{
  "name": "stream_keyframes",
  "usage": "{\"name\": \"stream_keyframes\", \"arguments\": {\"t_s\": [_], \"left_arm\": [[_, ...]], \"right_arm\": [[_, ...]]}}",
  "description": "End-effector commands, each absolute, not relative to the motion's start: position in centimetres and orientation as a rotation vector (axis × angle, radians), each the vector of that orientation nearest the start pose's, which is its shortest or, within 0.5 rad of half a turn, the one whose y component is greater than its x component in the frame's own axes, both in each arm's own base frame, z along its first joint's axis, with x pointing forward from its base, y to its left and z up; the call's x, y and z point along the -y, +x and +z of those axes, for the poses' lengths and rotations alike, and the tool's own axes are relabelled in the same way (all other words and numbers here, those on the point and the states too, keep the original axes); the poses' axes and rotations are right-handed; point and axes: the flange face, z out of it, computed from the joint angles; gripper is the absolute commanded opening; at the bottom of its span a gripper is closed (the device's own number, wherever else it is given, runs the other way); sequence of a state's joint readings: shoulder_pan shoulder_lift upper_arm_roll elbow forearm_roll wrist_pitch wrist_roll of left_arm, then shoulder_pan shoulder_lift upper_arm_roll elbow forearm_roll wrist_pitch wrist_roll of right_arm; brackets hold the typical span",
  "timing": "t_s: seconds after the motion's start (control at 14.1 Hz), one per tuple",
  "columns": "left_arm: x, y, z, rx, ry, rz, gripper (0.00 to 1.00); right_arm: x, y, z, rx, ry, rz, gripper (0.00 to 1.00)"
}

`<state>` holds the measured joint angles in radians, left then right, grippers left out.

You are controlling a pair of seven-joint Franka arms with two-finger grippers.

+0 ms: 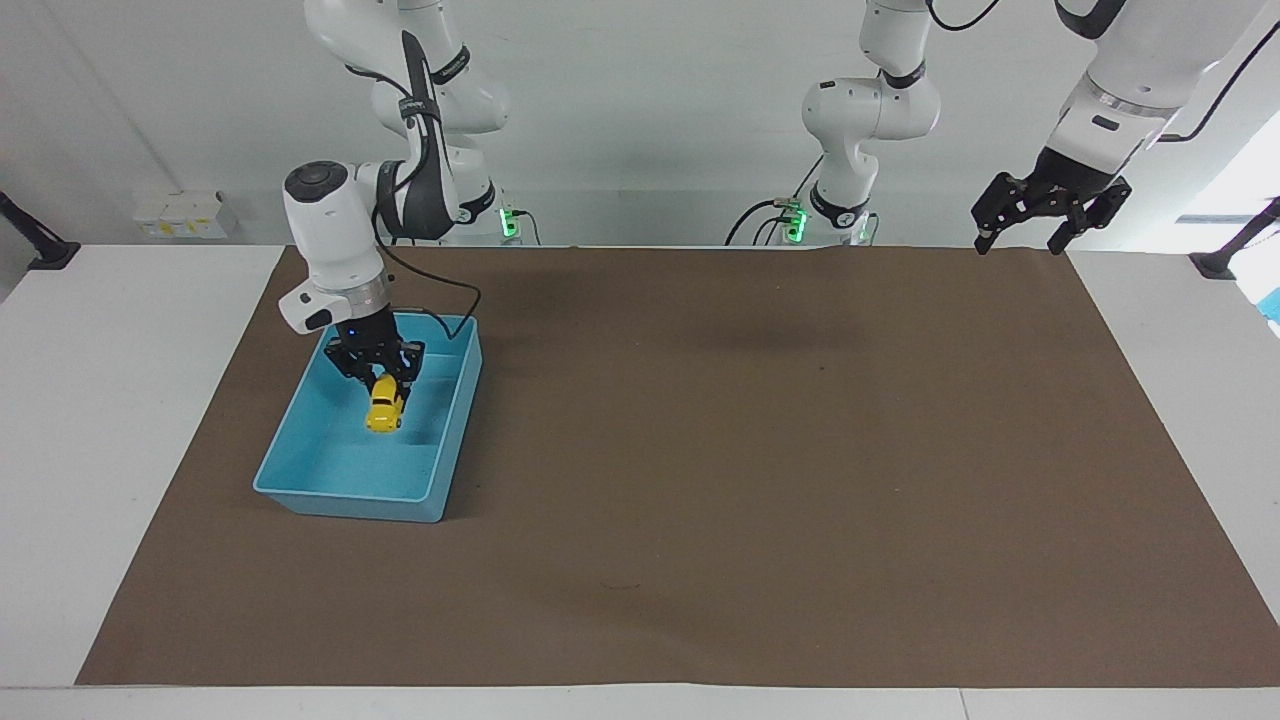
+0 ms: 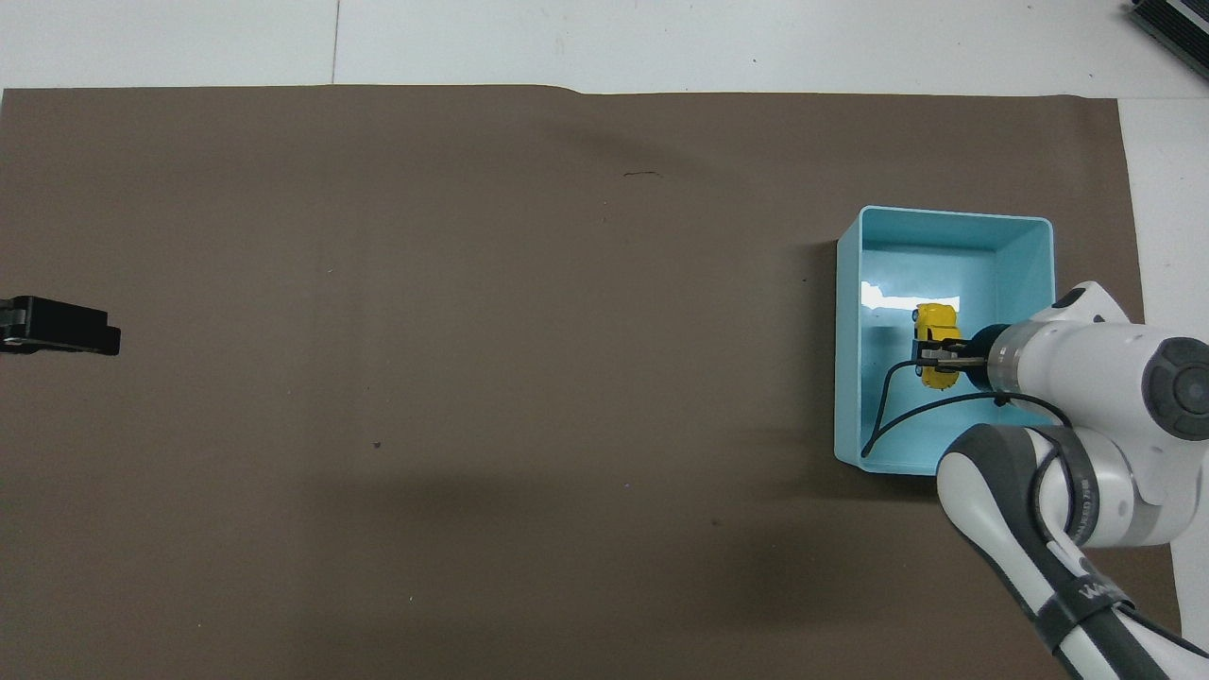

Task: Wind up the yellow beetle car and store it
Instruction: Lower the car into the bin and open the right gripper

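Storage looks nearly done: the blue tray (image 1: 300, 480) sits on the counter's brown mat toward the right arm's end, and the car (image 1: 383, 410) is held inside it, low over the floor. Only the release seems left. The right tool (image 1: 384, 381) is clamped shut on the car. The left tool (image 1: 1030, 236) waits, wide open and holding nothing.

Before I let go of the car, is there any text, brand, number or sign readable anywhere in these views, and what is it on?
None can be read in full.
Right arm: white lettering on its dark band, cut off and too small to read.
Yellow car, blue tray, brown mat: no markings visible.
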<state>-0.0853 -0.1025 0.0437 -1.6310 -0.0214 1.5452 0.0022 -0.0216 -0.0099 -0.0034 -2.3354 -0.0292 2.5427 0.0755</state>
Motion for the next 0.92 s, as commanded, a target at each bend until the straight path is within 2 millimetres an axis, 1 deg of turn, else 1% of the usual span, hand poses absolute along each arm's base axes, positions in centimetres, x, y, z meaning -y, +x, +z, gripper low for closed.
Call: {"name": "stream_keyframes", "arguments": {"t_s": [0.0,0.21,0.5,0.57,0.64,0.71,0.85], "left_arm": [[2.1,51.6,65.5,-0.054,-3.172,-0.016,1.0],[2.1,51.6,65.5,-0.054,-3.172,-0.016,1.0],[2.1,51.6,65.5,-0.056,-3.171,-0.016,1.0],[2.1,51.6,65.5,-0.056,-3.171,-0.016,1.0],[2.1,51.6,65.5,-0.056,-3.171,-0.016,1.0],[2.1,51.6,65.5,-0.056,-3.171,-0.016,1.0],[2.1,51.6,65.5,-0.054,-3.172,-0.016,1.0]], "right_arm": [[1.9,52.1,35.8,-0.098,-3.13,-0.374,0.0],[1.9,51.4,33.7,-0.099,-3.123,-0.419,0.0],[2.0,51.0,32.2,-0.096,-3.126,-0.408,0.0],[2.7,50.9,31.6,-0.122,-3.127,-0.398,0.0],[3.0,50.9,31.2,-0.139,-3.126,-0.403,0.29],[3.1,51.0,31.1,-0.146,-3.126,-0.398,0.99],[3.1,51.3,31.5,-0.147,-3.125,-0.403,1.0]]}}
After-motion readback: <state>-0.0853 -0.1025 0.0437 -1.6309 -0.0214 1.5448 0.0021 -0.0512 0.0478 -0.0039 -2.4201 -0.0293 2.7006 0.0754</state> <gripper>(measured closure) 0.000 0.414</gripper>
